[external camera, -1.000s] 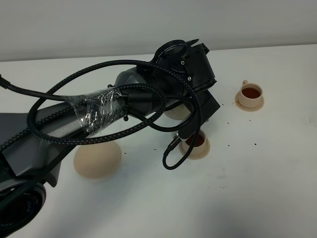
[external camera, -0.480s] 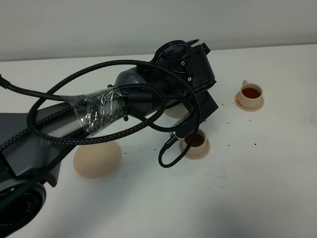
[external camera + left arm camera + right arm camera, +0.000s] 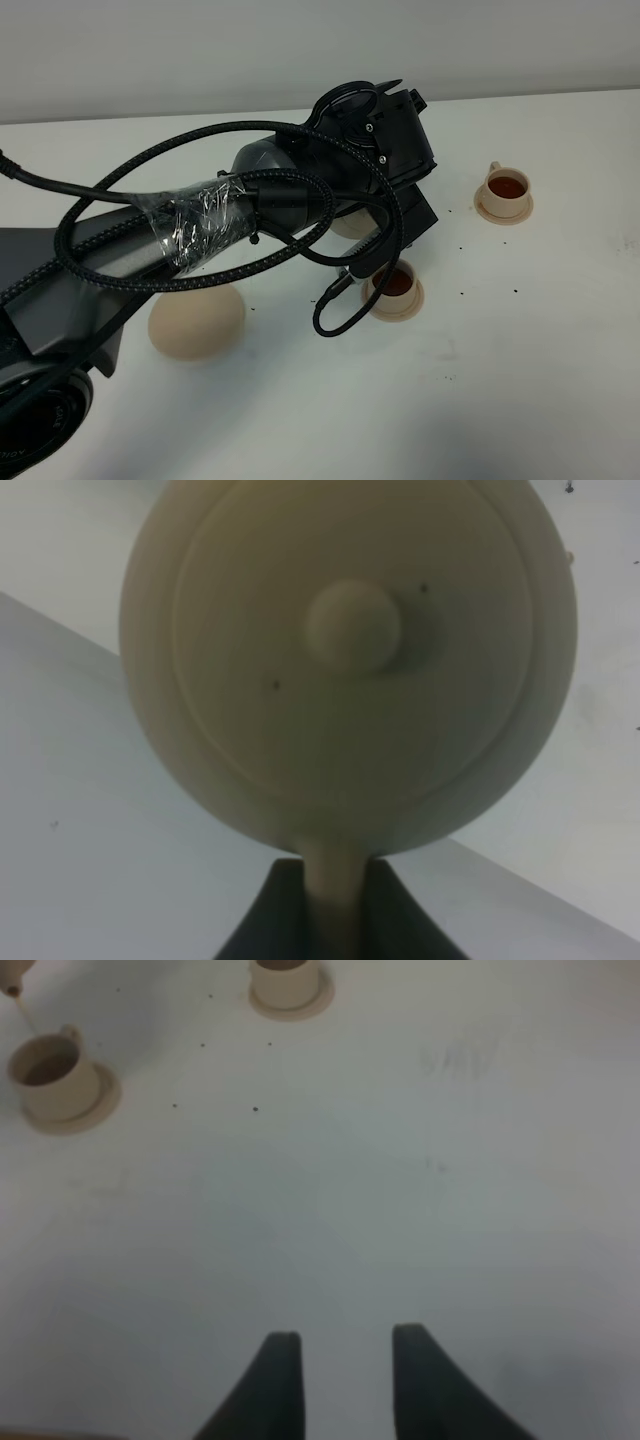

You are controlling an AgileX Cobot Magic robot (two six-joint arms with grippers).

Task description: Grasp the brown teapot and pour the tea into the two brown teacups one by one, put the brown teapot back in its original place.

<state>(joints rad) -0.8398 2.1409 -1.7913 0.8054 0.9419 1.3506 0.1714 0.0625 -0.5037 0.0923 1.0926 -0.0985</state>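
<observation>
Centre of the exterior view: left gripper pinches the brown teapot by its handle, held over the near teacup, likely pouring. Far teacup upper right holds tea. Right gripper spread, idle.

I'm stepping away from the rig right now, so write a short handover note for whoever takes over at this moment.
Left gripper: shut on the brown teapot by its handle, held up over the near teacup.
Right gripper: open, empty, over bare table.
Far teacup on its saucer holds dark tea; the near teacup does too.
The large saucer at the left stands empty.
Done: tea is in both cups.
Left: level the teapot if pouring is finished, carry it left, set it on the large saucer, release.
</observation>
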